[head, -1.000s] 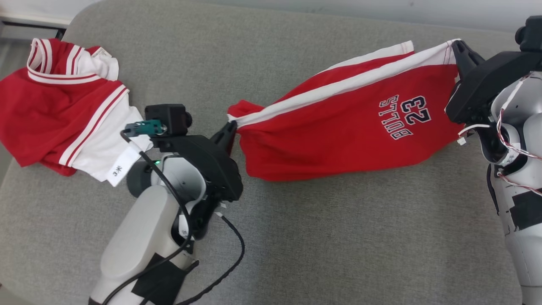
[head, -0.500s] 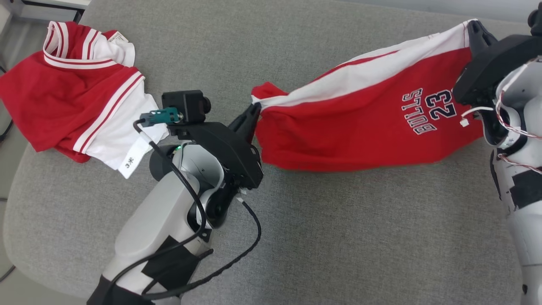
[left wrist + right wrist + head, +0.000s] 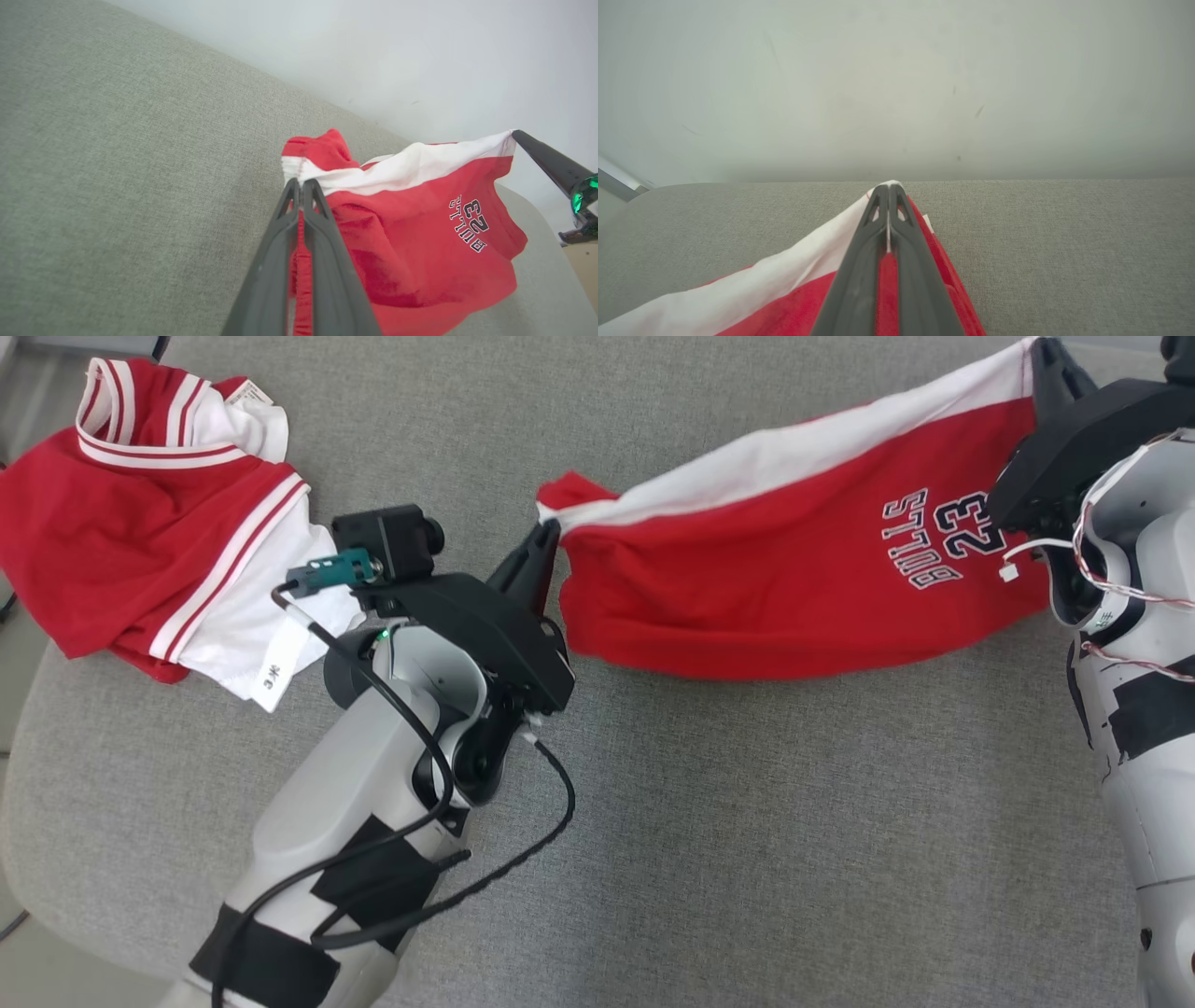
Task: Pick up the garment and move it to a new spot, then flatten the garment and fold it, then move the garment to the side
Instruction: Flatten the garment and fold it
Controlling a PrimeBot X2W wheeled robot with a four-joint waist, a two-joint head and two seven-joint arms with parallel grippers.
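Two hands are clamped on the garment [image 3: 775, 579]: the left hand [image 3: 541, 537] is shut on the bunched end of the white band, the right hand [image 3: 1046, 364] on the far corner. The garment is stretched between them over the grey cushion [image 3: 747, 821], with its lower edge sagging. For a flat lay-down, tension should be evened out and both corners lowered level. The hanging edge should be landed first, then the band drawn away from it. The second red-and-white garment [image 3: 140, 523] at the left should be given clearance.
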